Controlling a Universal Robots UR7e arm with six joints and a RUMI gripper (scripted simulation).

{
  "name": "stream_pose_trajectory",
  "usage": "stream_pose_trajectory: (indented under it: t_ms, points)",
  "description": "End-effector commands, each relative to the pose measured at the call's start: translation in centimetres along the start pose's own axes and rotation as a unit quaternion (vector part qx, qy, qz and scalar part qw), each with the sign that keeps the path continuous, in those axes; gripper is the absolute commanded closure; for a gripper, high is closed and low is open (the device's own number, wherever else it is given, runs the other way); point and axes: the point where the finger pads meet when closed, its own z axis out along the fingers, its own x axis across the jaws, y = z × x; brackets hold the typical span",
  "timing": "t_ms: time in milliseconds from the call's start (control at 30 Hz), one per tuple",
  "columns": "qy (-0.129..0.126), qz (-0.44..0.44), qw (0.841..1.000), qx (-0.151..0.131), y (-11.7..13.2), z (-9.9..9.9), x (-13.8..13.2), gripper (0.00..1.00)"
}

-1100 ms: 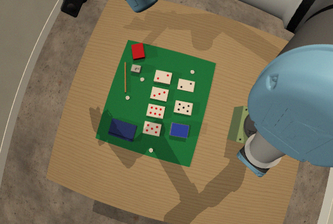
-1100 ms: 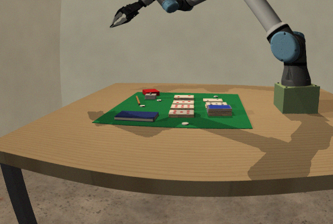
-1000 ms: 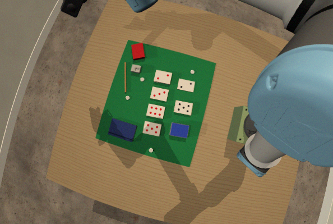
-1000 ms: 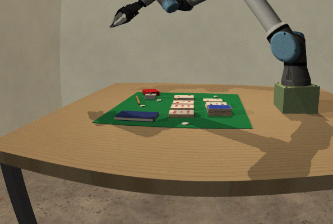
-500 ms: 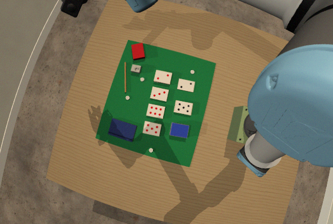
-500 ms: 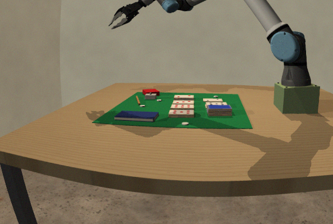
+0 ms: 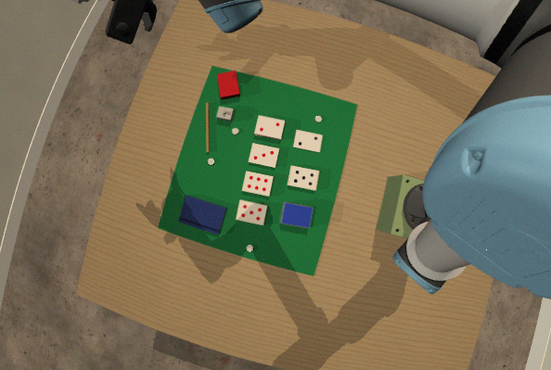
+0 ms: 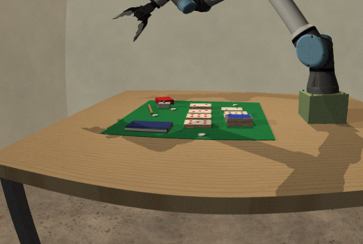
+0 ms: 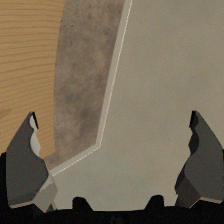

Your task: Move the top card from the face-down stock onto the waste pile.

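Hovering fingers [image 8: 129, 23] spread, holding nothing, stock [image 8: 239, 119] untouched

No text, brand or numeral is legible. Only pip markings on the face-up cards: red pips on four cards [image 7: 257, 184] in one column, black pips on two cards [image 7: 303, 177] toward the table's base-side edge.

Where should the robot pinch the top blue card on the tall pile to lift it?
Best on its two opposite side edges, coming straight down from above. The top blue card lies flat on the tall stock, so only its thin edges stick out. The pincer hangs wide open, high above the far left table corner, holding nothing.
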Motion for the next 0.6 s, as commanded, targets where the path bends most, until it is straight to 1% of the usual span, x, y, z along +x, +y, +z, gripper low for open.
stream_pose_trajectory:
  t_ms: [0, 133, 267, 400, 500, 567]
  points:
    - [-0.009, -0.014, 1.000, 0.004, -1.4, -0.1, -0.6, 0.00]
    - [-0.033, -0.049, 0.998, 0.018, -4.9, -0.3, -2.6, 0.00]
    - [-0.064, -0.097, 0.993, 0.038, -9.4, -0.9, -5.4, 0.00]
    - [-0.099, -0.155, 0.981, 0.065, -14.6, -2.1, -9.1, 0.00]
    - [-0.126, -0.205, 0.966, 0.089, -18.7, -3.4, -12.4, 0.00]
    - [-0.126, -0.205, 0.966, 0.089, -18.7, -3.4, -12.4, 0.00]
